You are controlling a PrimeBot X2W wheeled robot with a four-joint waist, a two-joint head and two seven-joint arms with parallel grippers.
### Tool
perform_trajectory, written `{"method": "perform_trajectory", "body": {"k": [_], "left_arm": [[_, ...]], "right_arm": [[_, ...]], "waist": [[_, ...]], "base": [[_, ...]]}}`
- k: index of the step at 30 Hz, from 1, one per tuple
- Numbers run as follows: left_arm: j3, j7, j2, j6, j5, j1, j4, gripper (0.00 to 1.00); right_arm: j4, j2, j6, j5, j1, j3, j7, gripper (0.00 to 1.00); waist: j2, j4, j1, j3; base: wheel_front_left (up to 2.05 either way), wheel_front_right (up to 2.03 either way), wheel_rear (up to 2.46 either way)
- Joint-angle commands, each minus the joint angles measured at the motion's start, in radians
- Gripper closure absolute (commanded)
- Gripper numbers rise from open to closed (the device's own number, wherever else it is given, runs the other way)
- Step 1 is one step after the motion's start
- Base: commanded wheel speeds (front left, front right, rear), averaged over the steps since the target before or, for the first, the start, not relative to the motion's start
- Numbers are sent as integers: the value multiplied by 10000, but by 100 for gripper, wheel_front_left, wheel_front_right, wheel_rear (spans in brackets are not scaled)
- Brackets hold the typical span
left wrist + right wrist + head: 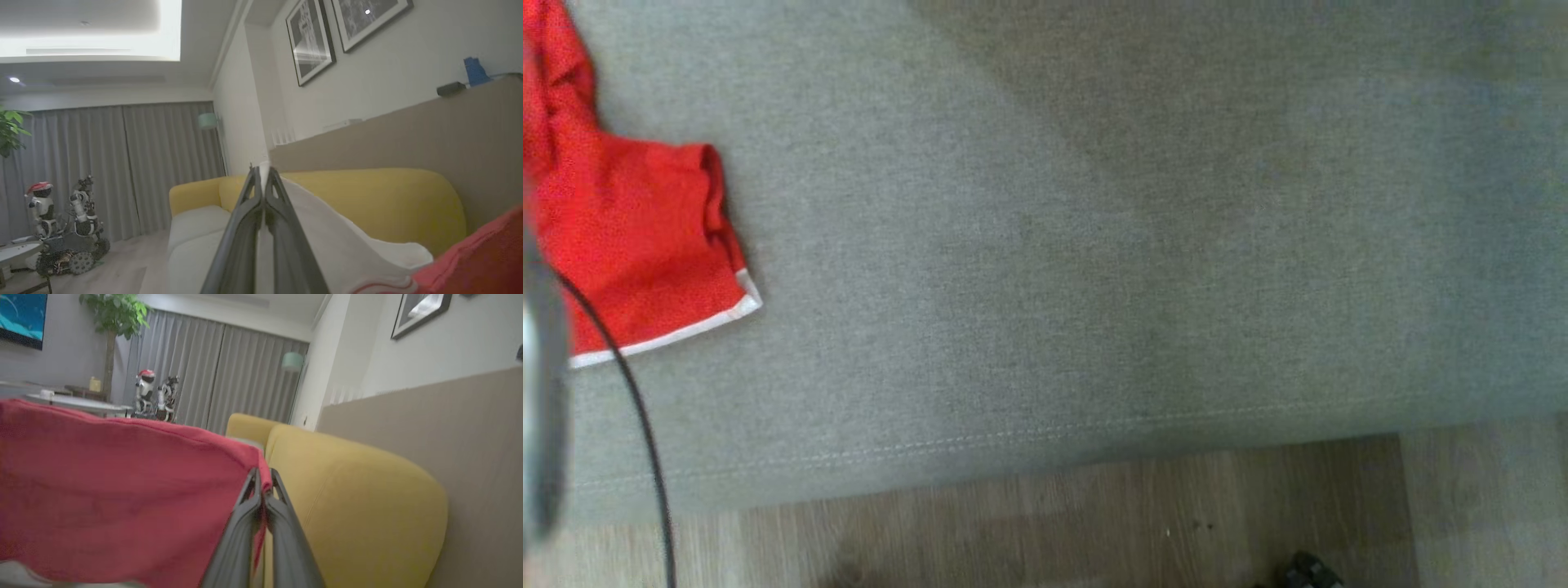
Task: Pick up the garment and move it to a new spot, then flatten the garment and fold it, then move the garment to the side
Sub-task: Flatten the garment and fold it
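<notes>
On grey cushion [1094, 245], red garment [637, 245]

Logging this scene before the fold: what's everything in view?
garment: one, red with white trim, on the cushion's left
cushion: one, grey, under the garment
floor: wood-toned, below the cushion's edge
cable: one, dark, crossing the cushion's left
sofa: one, yellow, behind the grippers
curtains: grey, far wall
framed pictures: two, dark-framed, wall
toy robots: two, white and dark, by curtains
plant: one, green, near the curtains
left gripper: dark, shut on garment's white cloth
right gripper: dark, shut on garment's red edge
</notes>
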Motion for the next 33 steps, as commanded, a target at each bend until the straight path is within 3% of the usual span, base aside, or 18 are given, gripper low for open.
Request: {"method": "perform_trajectory", "body": {"k": [1,7,16,25,33], "left_arm": [[-313,-33,387,-75,68,718,-271,100],[-1697,-11,940,-148,-184,3526,-78,100],[-2786,9,2209,-155,-637,6979,-736,100],[-3230,431,3323,-131,-1035,9115,-1647,100],[-3891,1486,4239,-144,-1422,10531,-2823,100]], "right_arm": [[-157,95,62,241,619,321,-37,100],[510,9,62,1329,2763,2237,-38,100],[1380,-645,62,2231,4835,5244,103,100],[1086,-1198,62,3360,5582,7589,1029,100],[769,-2148,62,4108,5721,9397,1585,100]], "waist": [[0,92,0,-298],[0,195,0,-1402],[0,25,0,-3025],[0,-160,0,-3705],[0,-71,0,-4065]], "base": [[0,0,0],[0,0,0],[0,0,0],[0,0,0],[0,0,0]]}}
